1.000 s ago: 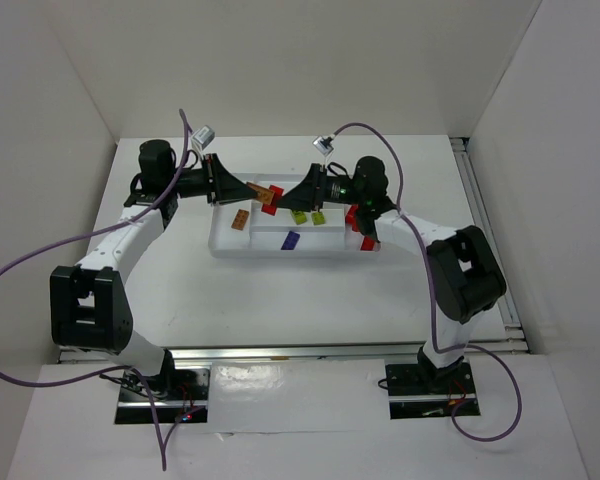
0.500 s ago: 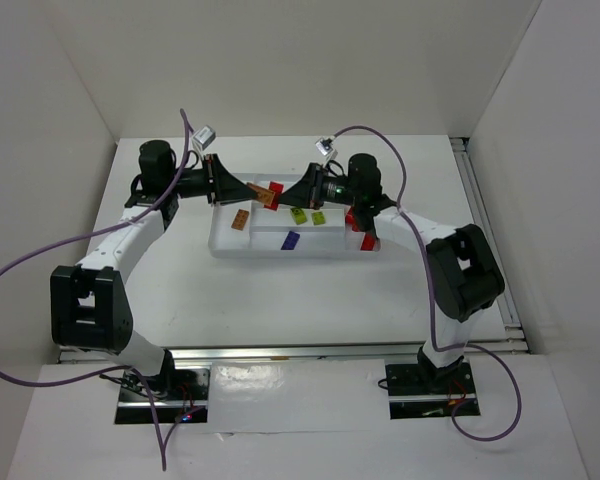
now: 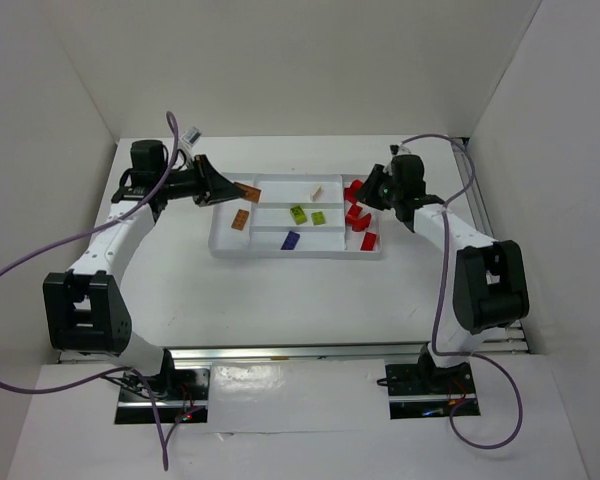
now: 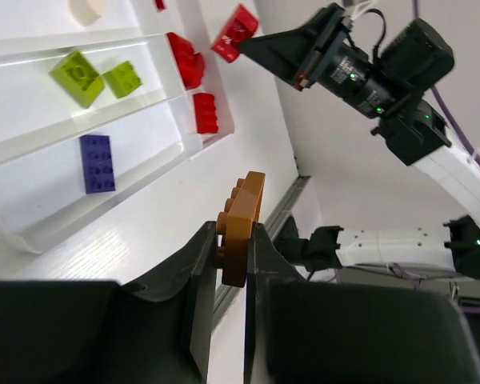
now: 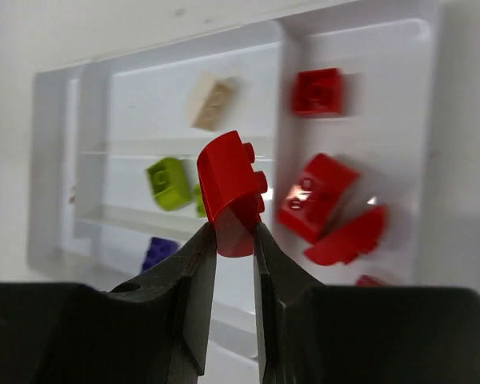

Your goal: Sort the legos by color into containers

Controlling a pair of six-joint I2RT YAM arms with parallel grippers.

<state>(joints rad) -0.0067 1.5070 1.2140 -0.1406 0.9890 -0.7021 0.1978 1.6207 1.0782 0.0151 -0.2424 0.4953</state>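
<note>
Red lego (image 5: 230,182) in right tool (image 5: 234,234), seemingly over right end of tray (image 3: 270,251).

The worktop (image 3: 280,300) is overlooked from high behind; the shallow white divided plastic tray (image 3: 300,254) is shared by close wrist views.

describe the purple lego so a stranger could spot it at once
Start at the white tray in the middle of the table. In its nearest long slot, on the robot's side, the purple lego lies alone. It is the only dark blue-purple piece; the neighbouring slot holds lime green legos.
</note>
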